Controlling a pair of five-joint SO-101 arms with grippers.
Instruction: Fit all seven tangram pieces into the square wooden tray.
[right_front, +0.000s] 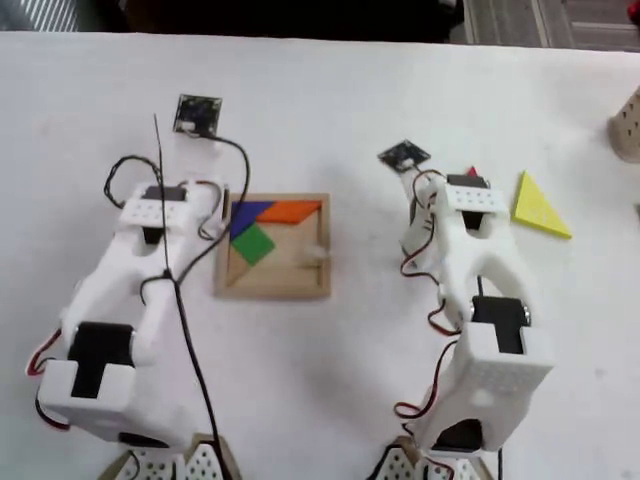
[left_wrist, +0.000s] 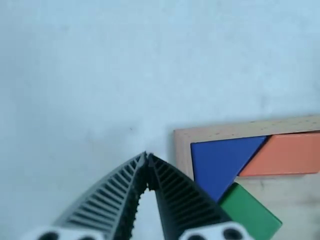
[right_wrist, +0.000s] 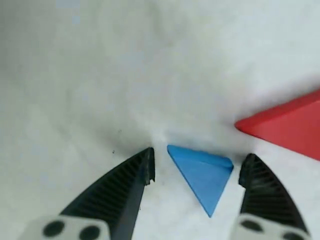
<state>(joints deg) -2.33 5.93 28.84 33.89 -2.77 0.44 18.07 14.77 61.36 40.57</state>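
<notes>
**Three pieces in the tray, right jaws open over a fourth**

The square wooden tray (right_front: 272, 290) (left_wrist: 182, 150) lay flat on the white tabletop (right_front: 350, 100), just beside the left arm (right_front: 130, 300). A dark blue triangle (right_front: 245, 217) (left_wrist: 222, 160) sat in one far corner of it. A flat orange piece (right_front: 297, 210) (left_wrist: 287, 155) lay along the far rim, touching the triangle. A green square (right_front: 254, 243) (left_wrist: 250, 212) sat against the blue triangle's near side. The rest of the tray floor showed bare wood.

The left jaws were pressed together tip to tip, holding nothing, over bare tabletop just outside the tray's corner.

The right arm (right_front: 480, 300) stood well apart from the tray. The right jaws were spread wide, one on either side of a small light-blue triangle (right_wrist: 202, 172) that lay flat on the tabletop, and gripped nothing. A red piece (right_wrist: 290, 127) (right_front: 472, 172) lay near that triangle without touching it. A yellow triangle (right_front: 540, 205) lay on the tabletop on the right arm's outer side.
</notes>
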